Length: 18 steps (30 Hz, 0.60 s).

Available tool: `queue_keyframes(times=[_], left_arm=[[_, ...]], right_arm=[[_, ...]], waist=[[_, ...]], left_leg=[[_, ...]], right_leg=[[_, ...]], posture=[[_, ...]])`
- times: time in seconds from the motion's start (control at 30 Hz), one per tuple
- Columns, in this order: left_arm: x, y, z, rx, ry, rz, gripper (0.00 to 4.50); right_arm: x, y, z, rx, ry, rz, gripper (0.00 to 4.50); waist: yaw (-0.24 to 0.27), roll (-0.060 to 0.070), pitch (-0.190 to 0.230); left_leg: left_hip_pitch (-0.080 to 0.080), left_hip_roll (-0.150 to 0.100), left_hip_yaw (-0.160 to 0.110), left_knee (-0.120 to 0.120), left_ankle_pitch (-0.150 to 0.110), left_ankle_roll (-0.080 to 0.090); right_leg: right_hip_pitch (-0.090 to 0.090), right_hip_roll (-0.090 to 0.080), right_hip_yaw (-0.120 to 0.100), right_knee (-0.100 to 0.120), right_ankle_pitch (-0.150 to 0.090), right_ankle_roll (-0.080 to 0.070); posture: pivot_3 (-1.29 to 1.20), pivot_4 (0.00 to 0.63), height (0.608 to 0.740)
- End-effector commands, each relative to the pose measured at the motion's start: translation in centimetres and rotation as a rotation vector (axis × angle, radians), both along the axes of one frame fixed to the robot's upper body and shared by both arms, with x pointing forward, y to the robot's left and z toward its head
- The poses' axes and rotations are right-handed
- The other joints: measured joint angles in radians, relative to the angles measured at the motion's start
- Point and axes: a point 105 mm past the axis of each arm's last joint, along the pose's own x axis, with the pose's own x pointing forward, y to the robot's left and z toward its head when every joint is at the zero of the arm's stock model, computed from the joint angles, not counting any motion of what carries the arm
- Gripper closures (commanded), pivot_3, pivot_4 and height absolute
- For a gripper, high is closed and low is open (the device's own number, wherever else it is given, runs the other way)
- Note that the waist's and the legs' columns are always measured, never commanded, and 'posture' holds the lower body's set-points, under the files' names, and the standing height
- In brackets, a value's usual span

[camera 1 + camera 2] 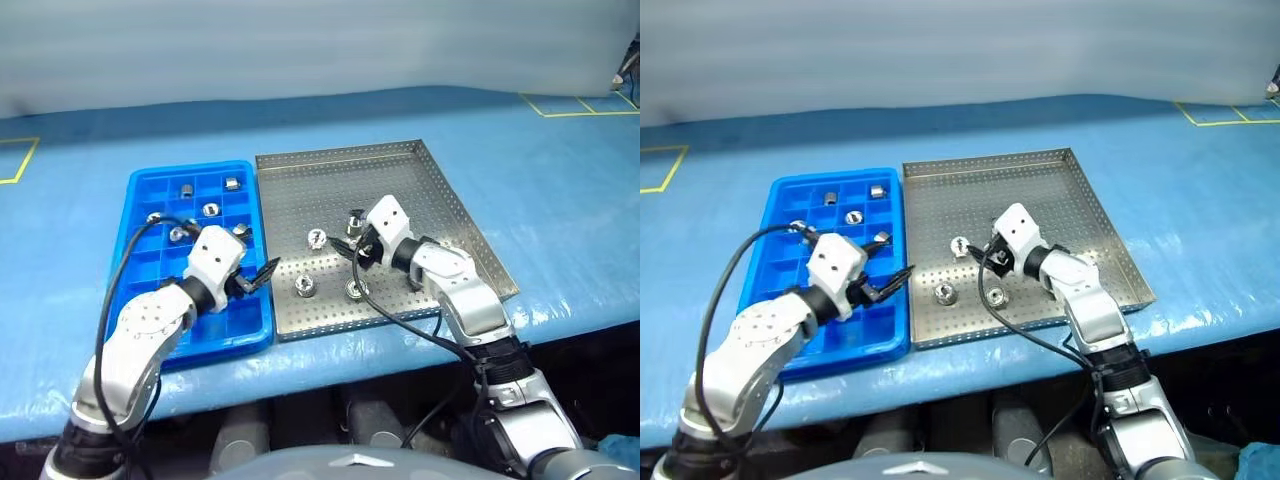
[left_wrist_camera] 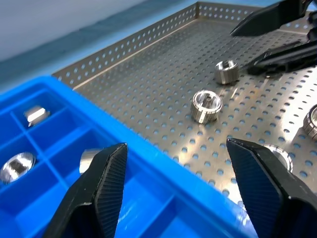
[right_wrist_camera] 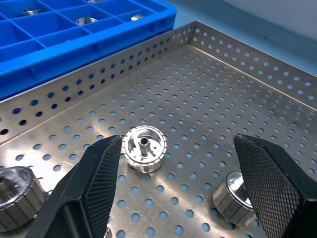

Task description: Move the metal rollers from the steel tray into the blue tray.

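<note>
Steel tray (image 1: 420, 190) and blue tray (image 1: 150, 215) sit side by side on the blue surface (image 1: 560, 170) in the head views; five metal rollers (image 1: 305, 286) lie in the steel tray. The left gripper (image 1: 262, 275) hovers open and empty over the trays' shared edge. In the right wrist view, the right gripper (image 3: 185, 163) is open and empty, a roller (image 3: 144, 148) just beside one finger.

Surface: table (image 1: 560, 180) under a light blue cover, yellow tape outlines at its far right and left edges | On it: blue tray (image 1: 140, 215) on the left, steel tray (image 1: 420, 185) on the right, the 2 side by side, long edges just about touching | Both sit near the front edge
</note>
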Motion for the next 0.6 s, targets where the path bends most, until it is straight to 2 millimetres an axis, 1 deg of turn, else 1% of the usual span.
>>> queue_keyframes(times=[0.03, 0.1, 0.2, 0.23, 0.4, 0.5, 0.6], left_arm=[[-0.6, -2.0, -0.7, 0.094, 0.04, -0.124, 1.02], [-0.4, -2.5, -1.2, 0.144, 0.068, -0.161, 1.02], [0.1, -2.4, -2.1, 0.235, 0.105, -0.196, 1.02], [0.3, -2.4, -2.3, 0.26, 0.113, -0.205, 1.02], [1.3, -2.5, -3.5, 0.345, 0.156, -0.222, 1.02], [1.4, -2.9, -4.4, 0.363, 0.191, -0.244, 1.02], [1.5, -2.6, -5.3, 0.431, 0.201, -0.248, 1.02]], right_arm=[[-0.8, 0.1, 0.7, 0.043, -0.037, -0.011, 0.71], [-0.8, -0.2, 0.5, 0.056, -0.032, -0.045, 0.71], [-1.2, 0.0, 0.7, 0.059, -0.047, -0.045, 0.71], [-1.3, -0.1, 0.8, 0.062, -0.056, -0.051, 0.71], [-1.3, -1.1, 1.4, 0.093, -0.086, -0.119, 0.71], [-1.5, -1.0, 1.5, 0.096, -0.092, -0.125, 0.71], [-1.6, -0.8, 1.5, 0.093, -0.097, -0.124, 0.71]], waist=[[-0.009, 0.0, 0.0], [-0.015, 0.0, 0.0], [-0.034, 0.0, 0.0], [-0.041, 0.0, 0.0], [-0.069, 0.0, 0.0], [-0.088, 0.001, 0.0], [-0.113, 0.001, 0.0]], left_leg=[[0.0, 0.0, 0.0, -0.001, 0.0, 0.0], [0.0, 0.0, 0.0, -0.001, 0.0, 0.0], [0.0, 0.0, 0.0, -0.001, 0.0, 0.0], [0.0, 0.001, 0.0, -0.001, 0.0, 0.0], [0.0, 0.001, 0.0, 0.0, 0.0, 0.0], [0.001, 0.001, -0.001, 0.0, 0.0, 0.0], [0.001, 0.001, -0.001, -0.001, 0.0, 0.0]], right_leg=[[0.0, 0.0, 0.0, 0.0, 0.0, 0.001], [-0.001, 0.0, 0.001, 0.0, 0.002, 0.004], [-0.001, 0.0, 0.001, 0.0, 0.002, 0.004], [-0.001, 0.001, 0.001, 0.0, 0.0, 0.006], [-0.001, 0.001, 0.001, 0.001, 0.0, 0.008], [-0.001, 0.001, 0.002, 0.0, 0.0, 0.008], [-0.001, 0.001, 0.002, 0.001, 0.0, 0.009]], posture=[[-0.14, 0.15, 0.74], [-0.16, 0.15, 0.74], [-0.19, 0.15, 0.74], [-0.21, 0.15, 0.74], [-0.23, 0.15, 0.74], [-0.25, 0.15, 0.74], [-0.25, 0.15, 0.74]])
